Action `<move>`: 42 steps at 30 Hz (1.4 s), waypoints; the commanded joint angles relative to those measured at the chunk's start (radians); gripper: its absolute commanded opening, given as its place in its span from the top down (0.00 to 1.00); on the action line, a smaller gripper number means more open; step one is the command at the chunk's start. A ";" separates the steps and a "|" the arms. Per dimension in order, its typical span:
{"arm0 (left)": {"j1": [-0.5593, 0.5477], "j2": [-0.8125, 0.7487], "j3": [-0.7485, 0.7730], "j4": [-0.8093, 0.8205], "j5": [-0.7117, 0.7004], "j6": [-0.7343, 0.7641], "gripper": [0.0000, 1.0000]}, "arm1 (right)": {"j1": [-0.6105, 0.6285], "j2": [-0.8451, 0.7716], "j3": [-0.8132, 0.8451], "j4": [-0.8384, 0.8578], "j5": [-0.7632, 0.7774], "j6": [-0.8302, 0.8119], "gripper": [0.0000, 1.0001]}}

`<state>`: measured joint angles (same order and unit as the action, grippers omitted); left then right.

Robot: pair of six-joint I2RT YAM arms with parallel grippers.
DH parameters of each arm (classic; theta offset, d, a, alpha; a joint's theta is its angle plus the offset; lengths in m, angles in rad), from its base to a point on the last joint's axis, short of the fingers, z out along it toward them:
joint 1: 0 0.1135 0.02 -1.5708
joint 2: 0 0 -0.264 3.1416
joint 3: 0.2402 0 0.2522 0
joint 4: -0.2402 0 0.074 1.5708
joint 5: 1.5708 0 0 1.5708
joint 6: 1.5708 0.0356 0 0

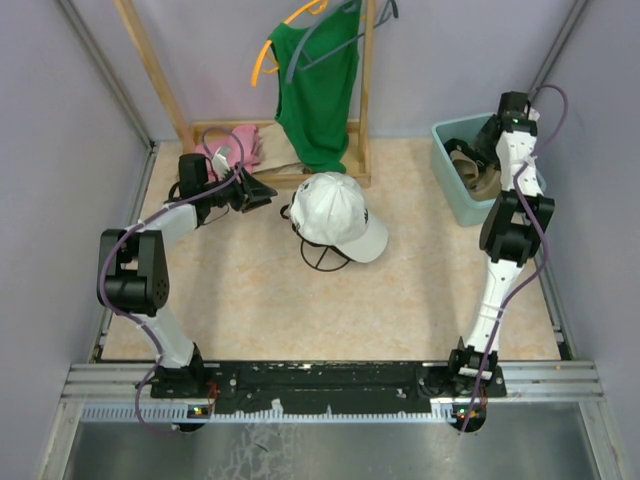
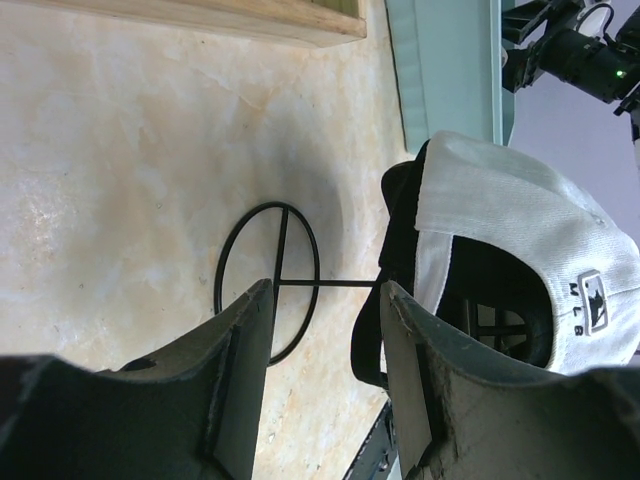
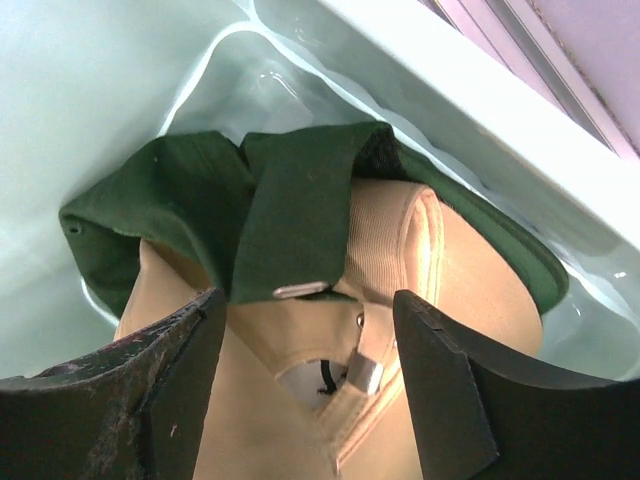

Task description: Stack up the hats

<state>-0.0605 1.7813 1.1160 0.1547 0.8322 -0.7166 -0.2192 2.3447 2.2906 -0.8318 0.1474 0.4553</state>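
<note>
Lavender walls close round the pale marbled table (image 1: 250, 290), with a green shirt (image 1: 320, 90) on an orange hanger (image 1: 268, 52) on the wooden rack (image 1: 165, 90) at the back and a pink cloth (image 1: 235, 145) at its foot. Mid-table, the white cap (image 1: 335, 212) sits on a black wire stand (image 2: 280, 283), with a black cap (image 2: 400, 220) showing beneath it. My left gripper (image 2: 325, 290) hovers low just left of that stack, its jaws part open and holding nothing; between them I see the stand's ring base flat on the table.

My right gripper (image 3: 310, 300) hangs over the teal bin (image 1: 450, 195) at the far right, also part open and empty. Below it in the bin lies a tan cap (image 3: 400, 250), back strap up, with dark green fabric (image 3: 200, 220) draped over it.
</note>
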 commanded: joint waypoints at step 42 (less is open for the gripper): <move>0.008 -0.039 0.061 -0.013 0.024 0.033 0.48 | -0.005 -0.646 -0.490 0.417 -0.124 -0.121 1.00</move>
<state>-0.0597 1.7809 1.1183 0.1345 0.8303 -0.7025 -0.2199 1.8191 1.8336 -0.4850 0.0647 0.3706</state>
